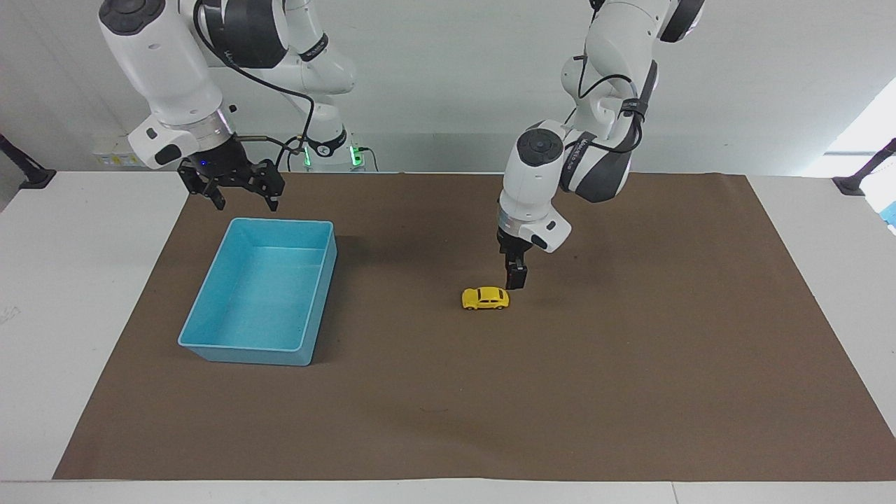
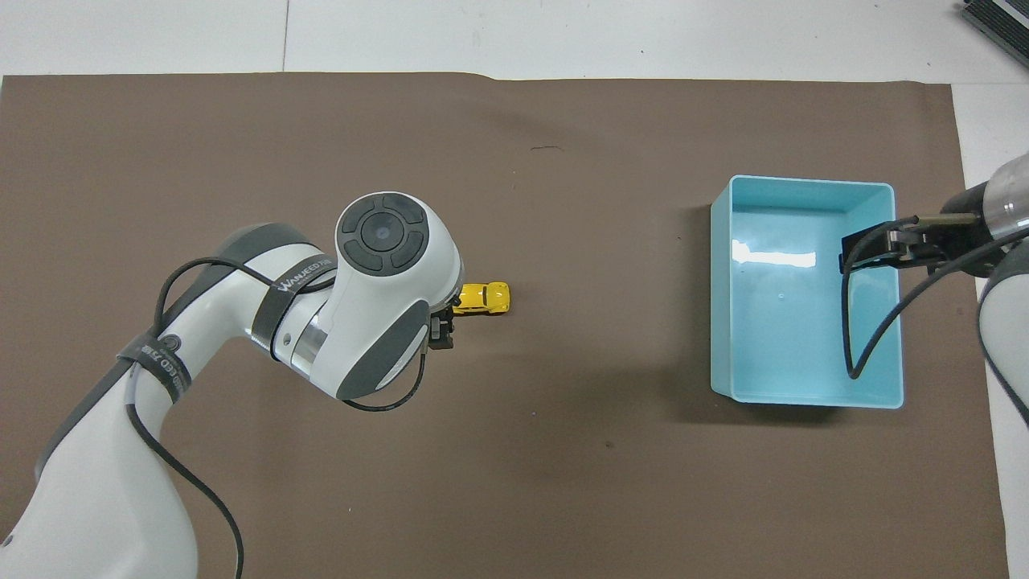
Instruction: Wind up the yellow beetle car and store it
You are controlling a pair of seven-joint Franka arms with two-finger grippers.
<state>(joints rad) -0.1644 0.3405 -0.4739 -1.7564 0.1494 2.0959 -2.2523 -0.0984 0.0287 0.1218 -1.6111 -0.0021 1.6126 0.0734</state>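
The left pincer (image 1: pixel 516 278), fingers apart, hangs just beside one end of the tiny bright-yellow plastic beetle car (image 1: pixel 485 299). The car's long axis runs end to end along the bench, toward the open right pincer (image 1: pixel 240 197), waiting well apart.

The beetle car (image 1: pixel 485 298) is sitting near the middle of the mat (image 1: pixel 630 392). The bin (image 1: pixel 210 346) is lying toward the right arm's end, near the mat's edge. The left gripper (image 1: pixel 516 278) is hanging just beside the car; the right gripper (image 1: pixel 241 199) is hovering over the bin.
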